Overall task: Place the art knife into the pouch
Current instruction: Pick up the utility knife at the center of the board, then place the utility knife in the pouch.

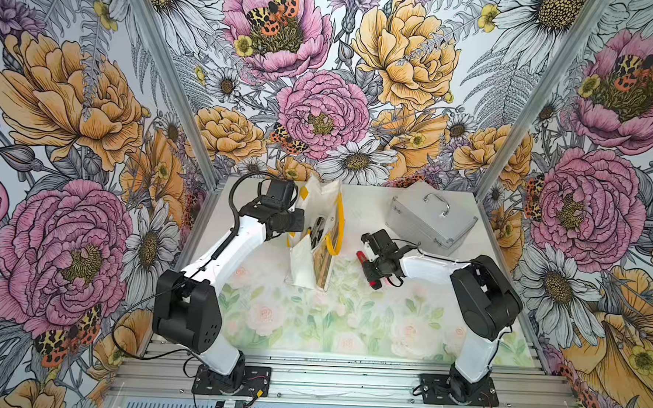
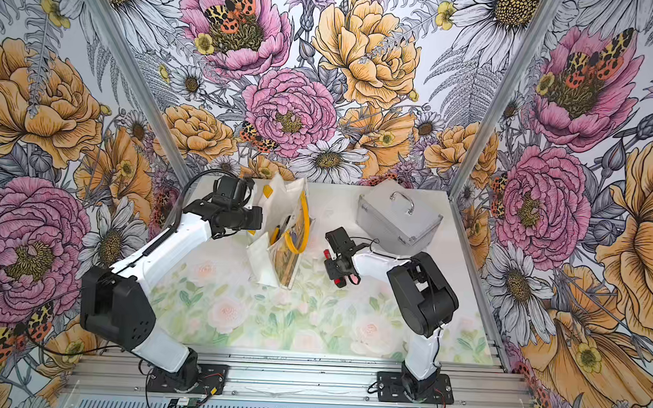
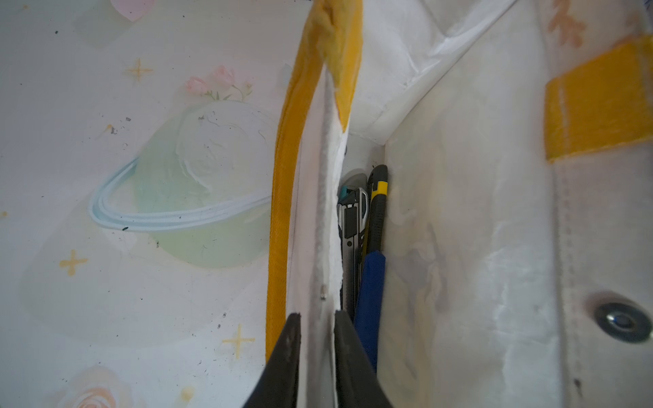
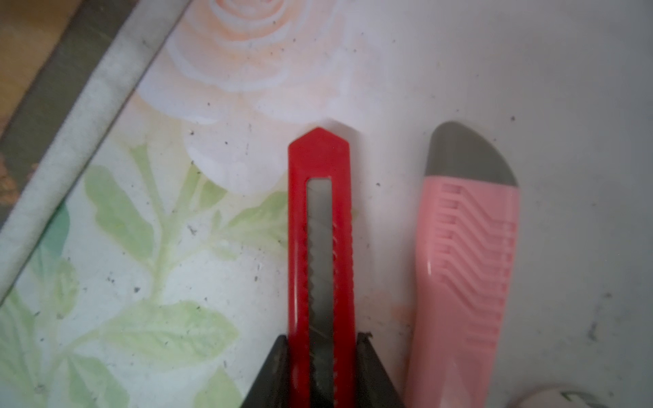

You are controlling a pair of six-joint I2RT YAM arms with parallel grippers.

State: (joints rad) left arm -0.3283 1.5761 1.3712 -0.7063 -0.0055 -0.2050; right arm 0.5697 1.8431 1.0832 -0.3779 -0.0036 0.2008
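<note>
The right gripper pinches the red knife by its sides, low over the middle of the table. The pouch stands just to that arm's left. The left gripper is clamped on one wall, holding the mouth apart. Knife and mouth both run roughly front to back. Inside I count three: silver knife, yellow-and-black knife, blue knife. One pink knife lies beside the red.

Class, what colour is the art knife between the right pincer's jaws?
The art knife is red; clearest in the right wrist view.
</note>
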